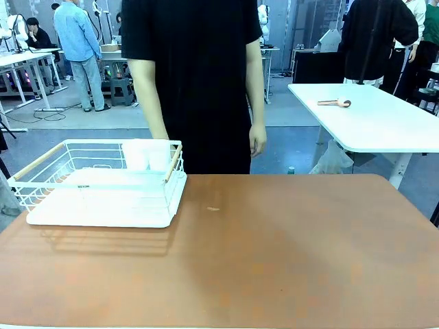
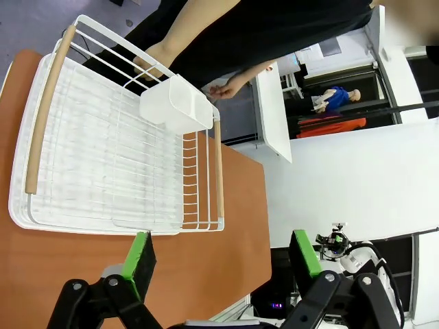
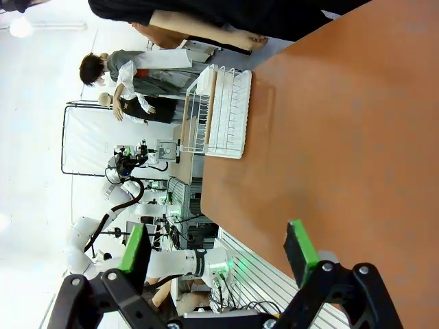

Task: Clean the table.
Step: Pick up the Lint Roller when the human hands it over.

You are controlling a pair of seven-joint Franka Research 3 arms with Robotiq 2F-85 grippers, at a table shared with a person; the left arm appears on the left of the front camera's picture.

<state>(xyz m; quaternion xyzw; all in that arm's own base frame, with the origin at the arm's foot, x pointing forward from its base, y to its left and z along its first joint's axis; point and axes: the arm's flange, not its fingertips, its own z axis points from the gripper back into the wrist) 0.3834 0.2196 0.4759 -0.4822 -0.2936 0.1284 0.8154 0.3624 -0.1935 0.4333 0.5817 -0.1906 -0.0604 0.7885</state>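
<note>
Left wrist view: left hand (image 2: 221,264) spread wide, green pads (image 2: 140,255) apart, nothing between, above brown tabletop (image 2: 62,274), near white wire rack (image 2: 110,151).

Right wrist view: right hand (image 3: 217,253) likewise spread, empty, over bare brown tabletop, well apart from rack.

Front view: rack at far left of brown tabletop, white cup holder (image 1: 147,155) on rack's far rail. Small pale speck (image 1: 213,209) near middle. Person in black (image 1: 199,82) stands at far edge. Beyond: white tabletop (image 1: 370,120), grey floor (image 1: 89,130).

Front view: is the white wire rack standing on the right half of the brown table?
No, the rack stands at the far left corner of the table, and the right half is bare.
</note>
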